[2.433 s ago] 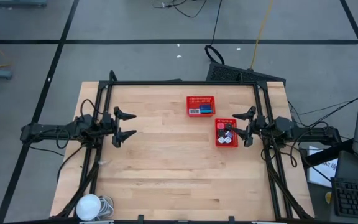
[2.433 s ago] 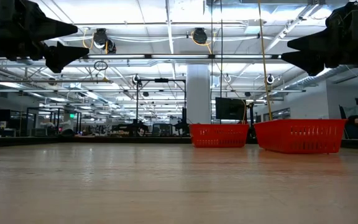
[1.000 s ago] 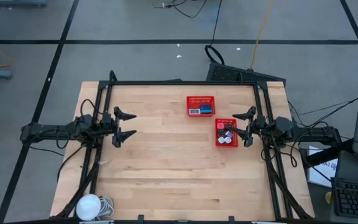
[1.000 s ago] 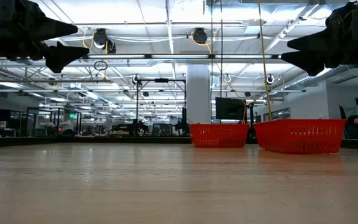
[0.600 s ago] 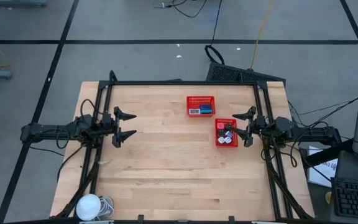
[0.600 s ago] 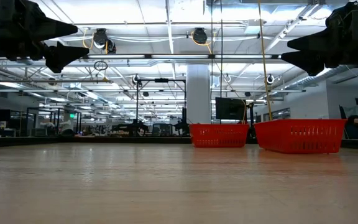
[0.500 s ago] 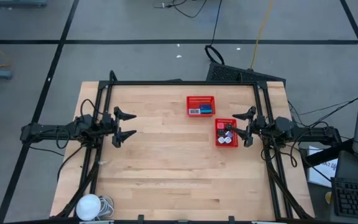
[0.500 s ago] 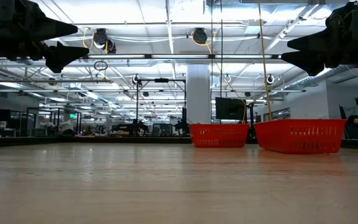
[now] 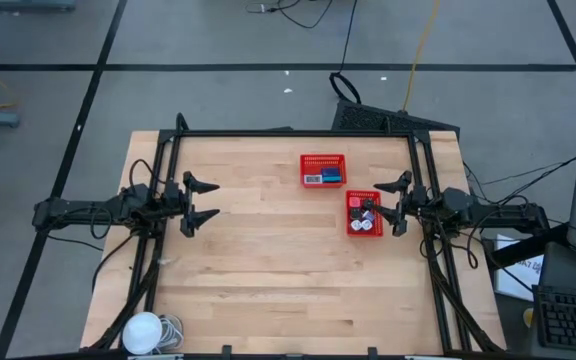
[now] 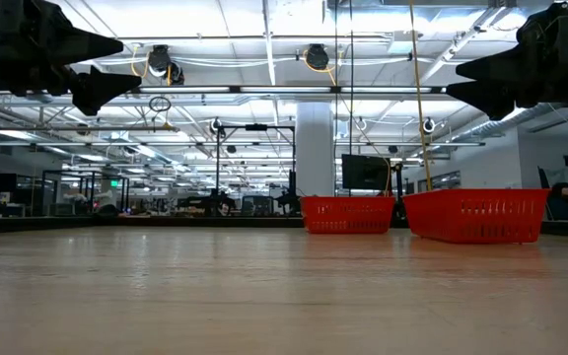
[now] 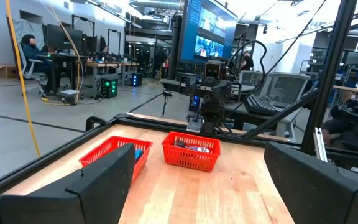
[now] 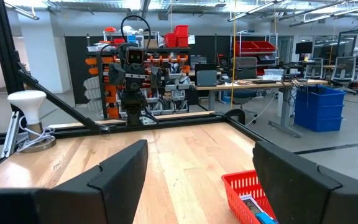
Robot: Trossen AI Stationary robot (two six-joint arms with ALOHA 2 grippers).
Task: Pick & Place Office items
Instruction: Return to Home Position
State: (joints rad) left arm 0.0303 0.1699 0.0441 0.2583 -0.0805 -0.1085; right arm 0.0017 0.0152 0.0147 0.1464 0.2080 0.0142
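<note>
While left tool (image 9: 214, 199) and right tool (image 9: 378, 204) gape wide | office items (image 9: 366, 226): tiny white, blue, black bits in red baskets (image 9: 323, 157)

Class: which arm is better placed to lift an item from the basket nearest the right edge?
Right: the right gripper, open, hangs by that basket; the left gripper is across the table.

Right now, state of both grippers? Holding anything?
Left gripper: open, empty, over the table's left side.
Right gripper: open, empty, at the red mesh basket on the right.
</note>
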